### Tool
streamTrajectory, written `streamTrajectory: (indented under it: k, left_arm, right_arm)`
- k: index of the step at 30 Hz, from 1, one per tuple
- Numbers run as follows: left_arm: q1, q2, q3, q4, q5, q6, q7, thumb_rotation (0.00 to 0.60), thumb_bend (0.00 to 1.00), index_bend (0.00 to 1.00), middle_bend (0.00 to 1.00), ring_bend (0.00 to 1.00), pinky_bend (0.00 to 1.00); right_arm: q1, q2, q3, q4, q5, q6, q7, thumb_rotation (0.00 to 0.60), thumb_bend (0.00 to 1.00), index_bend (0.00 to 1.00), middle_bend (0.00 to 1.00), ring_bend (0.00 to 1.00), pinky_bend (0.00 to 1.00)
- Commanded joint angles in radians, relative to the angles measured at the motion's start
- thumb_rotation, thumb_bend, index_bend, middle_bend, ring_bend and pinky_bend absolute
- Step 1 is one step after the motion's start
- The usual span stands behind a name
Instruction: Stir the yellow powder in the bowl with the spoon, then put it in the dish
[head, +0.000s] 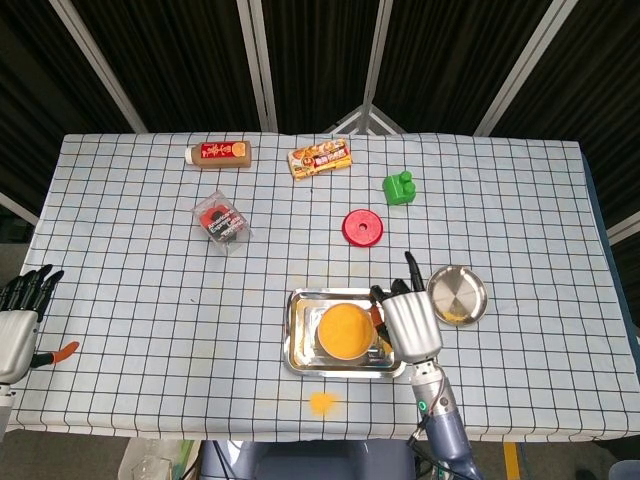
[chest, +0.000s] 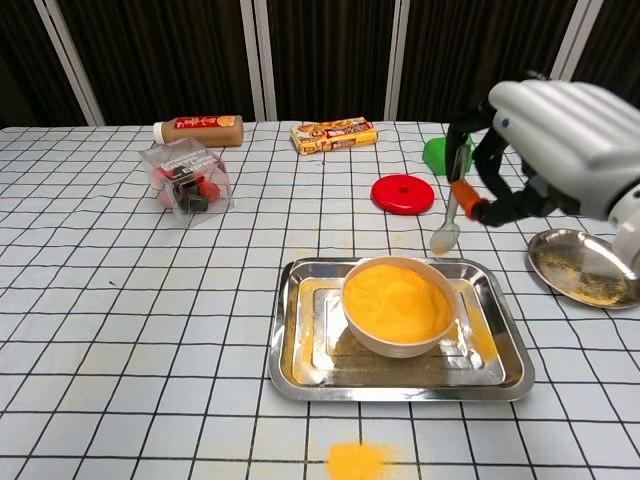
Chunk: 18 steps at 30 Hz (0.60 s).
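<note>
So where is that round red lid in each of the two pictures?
Head view: the round red lid lies near the middle of the checked tablecloth, above the steel tray.
Chest view: the round red lid lies right of centre, behind the steel tray and left of the raised right hand.
Shared landmark: the green plastic block, just beyond the lid to its right in both views.
</note>
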Motion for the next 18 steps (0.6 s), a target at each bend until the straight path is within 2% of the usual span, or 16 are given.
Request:
streamTrajectory:
  k: [1,5,7,12,18]
  left_arm:
    - [-0.001,-0.001,0.0,0.001,0.0,-0.001,0.001,0.6,0.0,0.0,0.0,0.0,0.0]
    - [-0.001,-0.002,0.0,0.001,0.001,0.0,0.003,0.6,0.0,0.0,0.0,0.0,0.0]
    - [-0.001,-0.003,0.0,0.001,0.001,0.0,0.006,0.6,0.0,0.0,0.0,0.0,0.0]
    - [-0.001,-0.005,0.0,0.002,-0.002,-0.001,0.014,0.6,0.0,0.0,0.0,0.0,0.0]
    - [0.0,-0.009,0.002,0.002,-0.002,-0.001,0.023,0.6,0.0,0.0,0.0,0.0,0.0]
  right_arm:
    - [-0.004,0.042,0.048,0.01,0.007,0.028,0.043,0.6,0.76,0.93,0.81,0.49,0.0]
    - [-0.019,0.103,0.097,0.044,0.044,0.042,0.102,0.6,0.76,0.93,0.81,0.49,0.0]
    - [-0.029,0.122,0.105,0.063,0.066,0.042,0.132,0.6,0.76,0.93,0.81,0.49,0.0]
    - [-0.052,0.141,0.096,0.126,0.113,0.034,0.201,0.6,0.76,0.93,0.81,0.49,0.0]
    - [-0.058,0.122,0.074,0.203,0.135,0.018,0.27,0.6,0.76,0.93,0.81,0.49,0.0]
